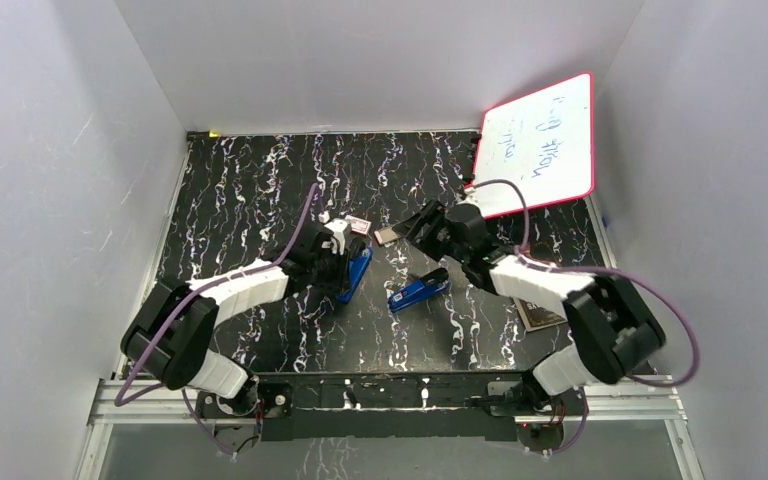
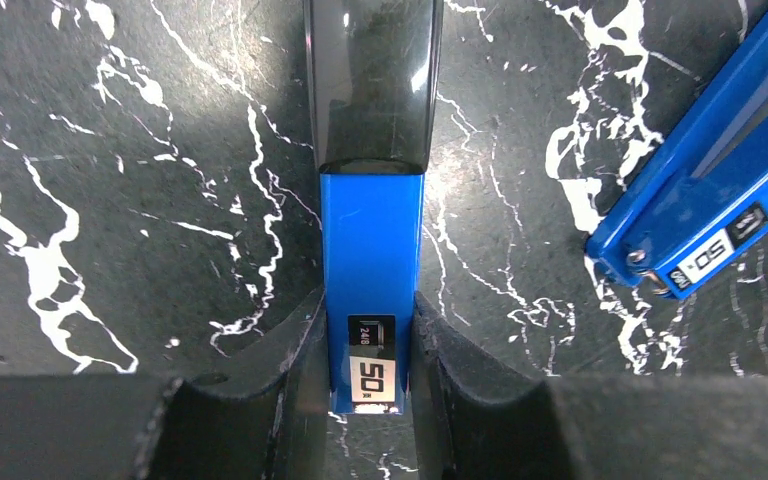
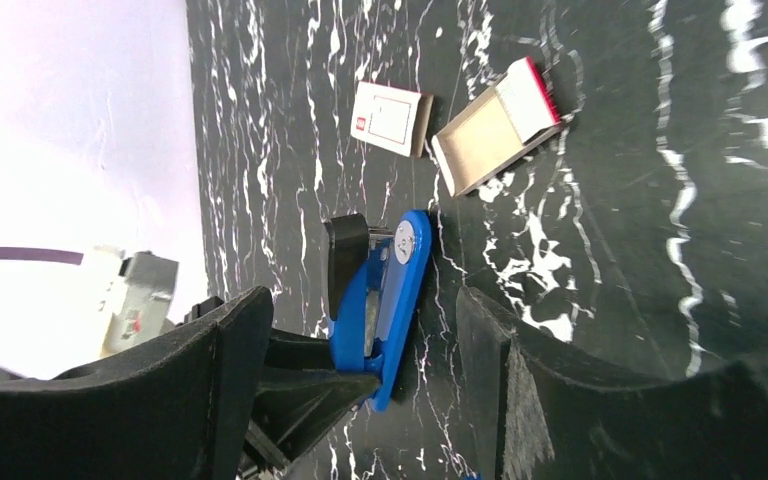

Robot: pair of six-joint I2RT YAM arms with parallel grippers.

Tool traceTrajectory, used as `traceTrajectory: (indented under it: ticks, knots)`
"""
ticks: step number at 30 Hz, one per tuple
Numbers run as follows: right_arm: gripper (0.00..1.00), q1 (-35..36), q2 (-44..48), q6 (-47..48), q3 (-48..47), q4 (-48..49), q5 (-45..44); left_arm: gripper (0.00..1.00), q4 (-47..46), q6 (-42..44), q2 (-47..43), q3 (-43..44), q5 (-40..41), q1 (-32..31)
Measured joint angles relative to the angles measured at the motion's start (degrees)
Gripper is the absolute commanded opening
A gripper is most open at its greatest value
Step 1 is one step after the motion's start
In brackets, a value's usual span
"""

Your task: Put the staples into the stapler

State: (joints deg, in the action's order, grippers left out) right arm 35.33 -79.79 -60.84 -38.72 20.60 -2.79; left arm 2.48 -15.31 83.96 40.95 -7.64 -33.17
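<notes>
My left gripper (image 1: 338, 262) is shut on a blue stapler (image 1: 357, 273) with a black tip, resting on the black marbled table. In the left wrist view the fingers (image 2: 295, 350) clamp the stapler's rear end (image 2: 372, 250) from both sides. My right gripper (image 1: 422, 222) is open and empty, just beyond it. In the right wrist view its gap (image 3: 360, 300) frames the held stapler (image 3: 390, 290) from a distance. No loose staples show. A grey strip sits inside that stapler's side; I cannot tell what it is.
A second blue stapler (image 1: 418, 290) lies right of the first and also shows in the left wrist view (image 2: 720, 190). A small red-and-white box sleeve (image 3: 390, 118) and its open cardboard tray (image 3: 495, 125) lie behind. A whiteboard (image 1: 540, 145) leans at the back right.
</notes>
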Motion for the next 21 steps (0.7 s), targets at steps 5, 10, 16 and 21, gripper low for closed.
traceTrajectory:
  ticks: [5, 10, 16, 21]
  knots:
    - [0.72, 1.7, -10.6, -1.7, -5.4, 2.2, 6.4, 0.0, -5.5, -6.5, -1.7, -3.6, -0.5, -0.3]
    - [0.71, 2.8, -17.6, -3.4, -8.7, 5.2, 13.4, 0.0, -9.4, -9.8, -1.8, -5.2, -2.3, -0.4]
    - [0.7, 3.7, -22.2, -4.7, -10.0, 6.5, 18.1, 0.0, -11.0, -10.9, -1.7, -5.7, -3.8, -0.6]
    - [0.68, 4.3, -23.4, -5.4, -10.4, 6.3, 19.5, 0.0, -12.0, -11.1, -1.6, -5.7, -4.2, -0.7]
